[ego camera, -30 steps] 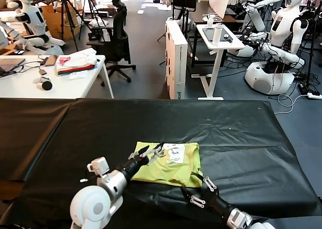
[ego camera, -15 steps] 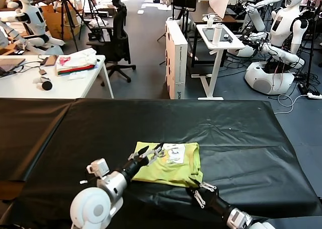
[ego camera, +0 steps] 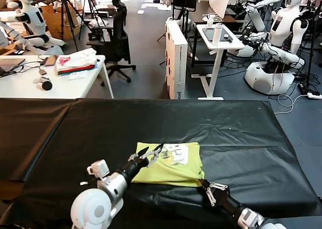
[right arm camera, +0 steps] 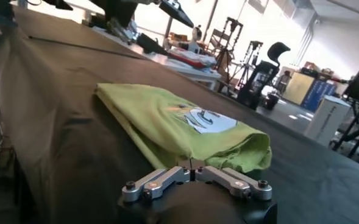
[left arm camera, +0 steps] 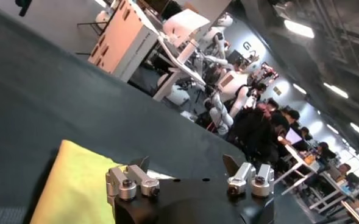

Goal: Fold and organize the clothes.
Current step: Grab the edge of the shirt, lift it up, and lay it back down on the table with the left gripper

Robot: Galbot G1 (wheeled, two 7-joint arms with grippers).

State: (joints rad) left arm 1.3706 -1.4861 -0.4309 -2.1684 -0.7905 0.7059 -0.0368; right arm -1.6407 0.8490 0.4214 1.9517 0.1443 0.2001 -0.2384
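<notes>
Lime T-shirt [ego camera: 171, 164] lies folded near the front middle of the black-covered surface [ego camera: 241, 133], white print facing up. Its near right corner is pinched by the right end effector [ego camera: 203, 183], fingers fully closed on the fabric edge. Left end effector [ego camera: 149, 154] is held wide open over the shirt's left edge, nothing gripped. Shirt also seen in right wrist view [right arm camera: 185, 125].
</notes>
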